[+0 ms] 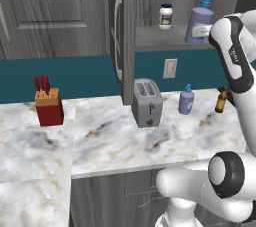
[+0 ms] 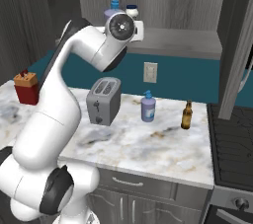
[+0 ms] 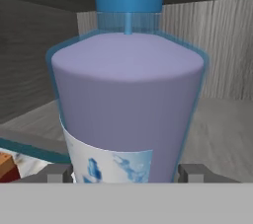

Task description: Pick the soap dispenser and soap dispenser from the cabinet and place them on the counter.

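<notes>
In the hand view one lavender plastic soap dispenser with a blue pump top (image 3: 127,104) stands between the spread fingers (image 3: 191,172), though actual contact cannot be told. The left base view places it on the grey wood-grain wall cabinet's shelf (image 1: 155,38), beside a small white jar (image 1: 165,16). Both base views show the matching second lavender dispenser (image 1: 186,100) on the marbled white-and-grey stone tabletop (image 1: 115,143), between a silver toaster (image 1: 147,102) and a brown bottle (image 2: 187,115).

Even, soft rendered light, sharp focus, faint shadows, perhaps dimmer inside the cabinet (image 1: 165,41)
</notes>
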